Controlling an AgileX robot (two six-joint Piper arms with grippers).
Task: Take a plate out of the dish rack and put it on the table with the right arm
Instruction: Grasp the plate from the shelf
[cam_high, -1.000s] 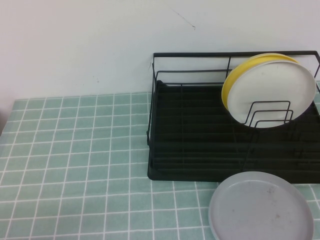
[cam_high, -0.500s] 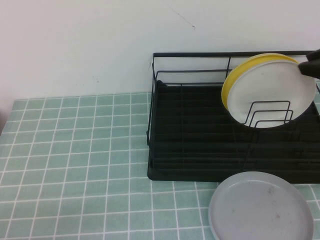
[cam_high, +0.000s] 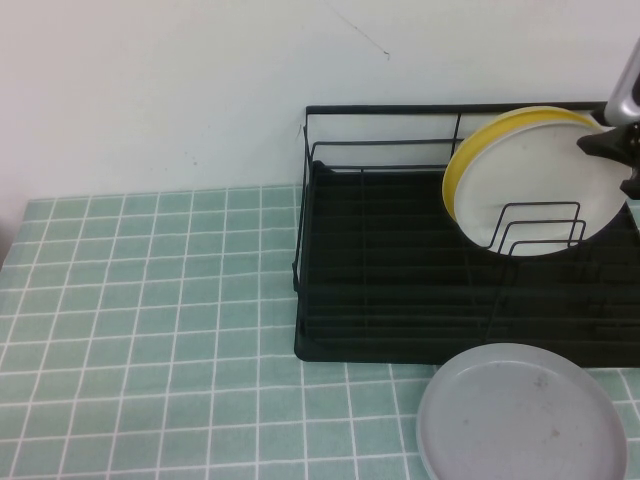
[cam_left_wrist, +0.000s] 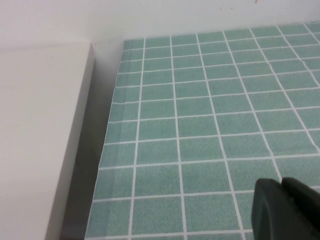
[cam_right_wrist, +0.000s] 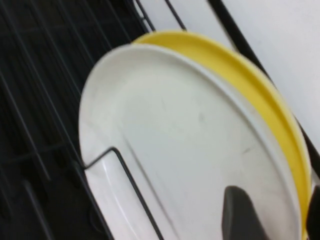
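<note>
Two plates stand upright in the dish rack (cam_high: 400, 270), and I take that rack as my landmark. The plate (cam_high: 545, 190) I want is the white one, leaning at the rack's right end behind the loop dividers (cam_high: 540, 228), with the yellow plate (cam_high: 480, 145) touching its back. My right gripper (cam_high: 622, 160) is at the rack's far right corner, against the white plate's upper rim. From the right wrist view its jaws look spread, one dark finger (cam_right_wrist: 242, 215) in front of the plate's face and the other past the rim, though I can't be sure they touch. A grey plate (cam_high: 522, 415) lies flat on the table (cam_high: 150, 330) just in front of the rack. My left gripper (cam_left_wrist: 287, 210) hovers over bare table well left of the rack; its jaws look pressed together.
</note>
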